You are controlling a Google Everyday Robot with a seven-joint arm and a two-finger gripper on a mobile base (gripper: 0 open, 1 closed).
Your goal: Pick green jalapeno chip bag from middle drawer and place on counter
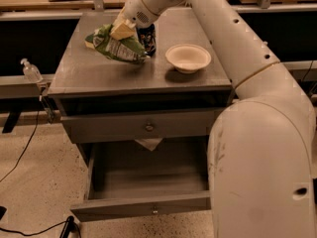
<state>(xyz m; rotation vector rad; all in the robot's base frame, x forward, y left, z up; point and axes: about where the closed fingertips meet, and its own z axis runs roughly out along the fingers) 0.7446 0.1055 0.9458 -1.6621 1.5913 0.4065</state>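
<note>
Over far-left part of tabletop: gripper, opening at top edge of bag. Reaches in on arm from right edge side.

Bag location: out of drawer, up above tabletop, nearer far edge than near edge, nearer left edge than right. Crumpled and tilted below gripper, low end close over surface w/ shadow beneath. Cannot tell if any part touches down yet.

Just beside bag toward far edge: dark can, upright, partly hidden behind bag. Toward right edge, approx mid-depth: bowl, apart from bag, nothing seen in it.

Below: drawer pulled out, open, nothing seen inside as far as visible; low front panel w/ small knob. Above it: upper drawer, shut. Pale scrap hanging under that front.

Progress, as judged:
- Pick part: looks done, w/ bag out of drawer.
- Carry up to tabletop: looks done, w/ bag already over surface.
- Left: finish letting go, pull arm clear w/o dragging bag along.
- Shutting drawer: not asked by task.

So approx final stage, only rest of release remaining.

Watch-outs for that step: can v. close behind bag, so prob. best to set down straight or slightly toward near edge, not toward far edge. Foil bag light and springy, so may shift or flop on release. Plenty of bare tabletop toward near-left corner if more room wanted.
</note>
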